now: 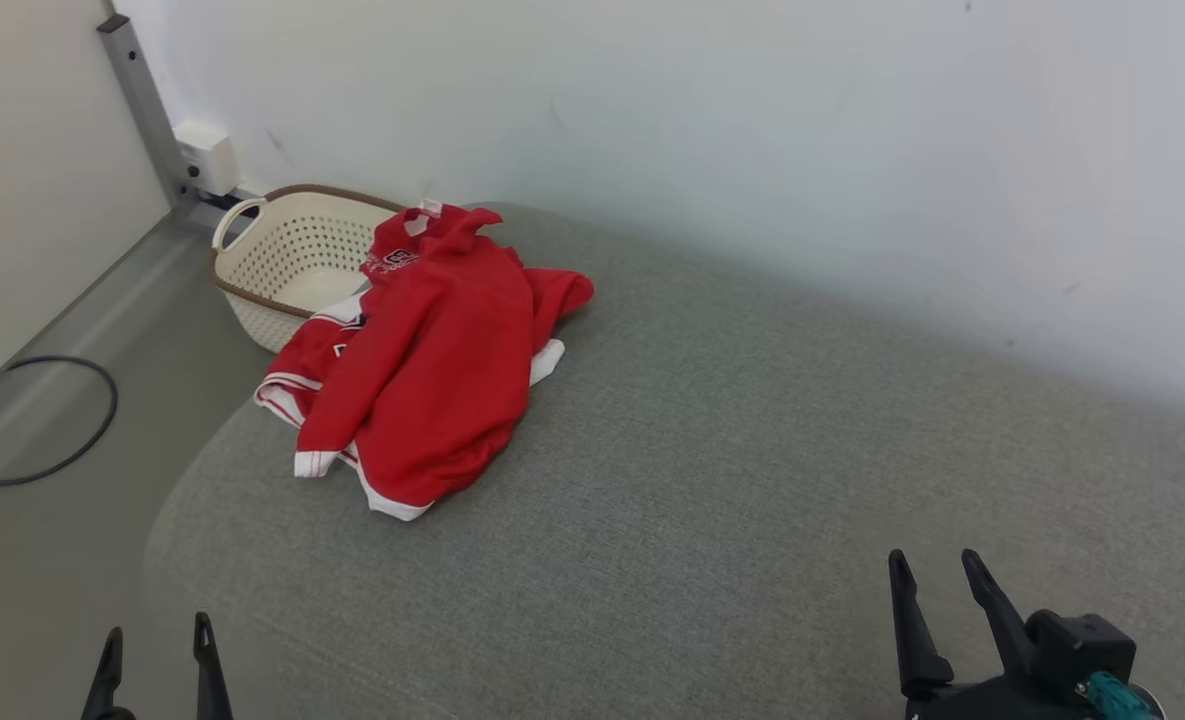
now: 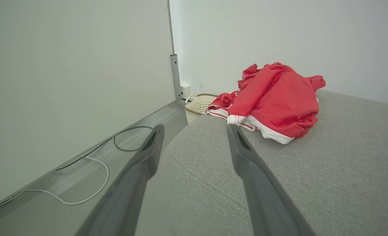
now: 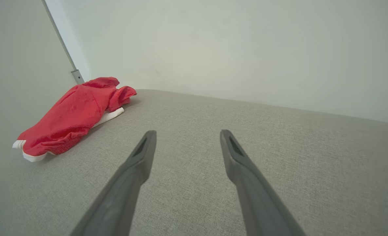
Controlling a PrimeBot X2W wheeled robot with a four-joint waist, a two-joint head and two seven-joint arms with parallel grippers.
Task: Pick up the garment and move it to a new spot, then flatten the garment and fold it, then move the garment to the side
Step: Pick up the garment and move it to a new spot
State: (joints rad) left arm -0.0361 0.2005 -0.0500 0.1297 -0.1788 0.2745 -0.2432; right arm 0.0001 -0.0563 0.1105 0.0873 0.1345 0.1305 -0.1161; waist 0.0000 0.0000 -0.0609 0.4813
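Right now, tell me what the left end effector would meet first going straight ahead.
Likely the red garment, at its white-trimmed near edge; the basket lies just beyond. The left end effector is open, and depth is unclear.

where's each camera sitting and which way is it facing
Head view: on the head, facing down at cushion, red garment, basket; left gripper and right gripper open below.
Left wrist view: on left wrist, along its fingers toward garment and basket.
Right wrist view: on right wrist, along its fingers across the cushion.
All share the garment.
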